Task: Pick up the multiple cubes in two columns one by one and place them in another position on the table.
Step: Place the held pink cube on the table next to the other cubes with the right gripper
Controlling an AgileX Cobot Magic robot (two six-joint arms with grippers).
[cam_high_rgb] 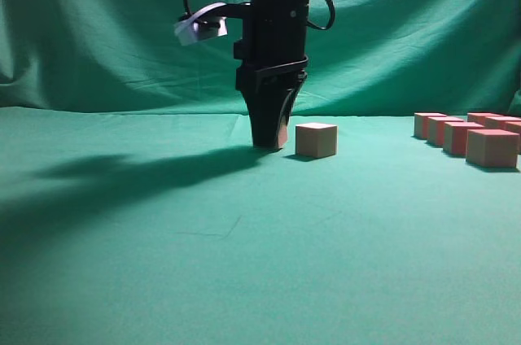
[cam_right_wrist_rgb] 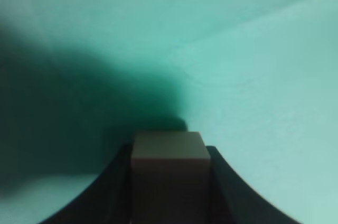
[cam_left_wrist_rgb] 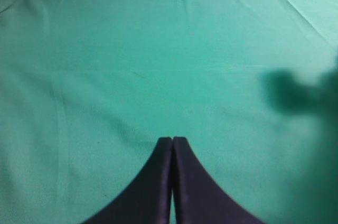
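Right gripper [cam_right_wrist_rgb: 169,182] is clamping a reddish cube [cam_right_wrist_rgb: 169,174] between its jaws, tips sitting at the green table [cam_high_rgb: 203,264]. A tan-faced cube [cam_high_rgb: 316,139] is standing just beside it. Remaining cubes [cam_high_rgb: 472,135] are lying in rows far right. Left gripper [cam_left_wrist_rgb: 172,147] is hovering with jaws pressed together, holding nothing.

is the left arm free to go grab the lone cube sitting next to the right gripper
Probably not easily. The left gripper is shut and empty over bare cloth, but the right gripper, shut on a cube, stands just left of the lone cube, blocking that side.
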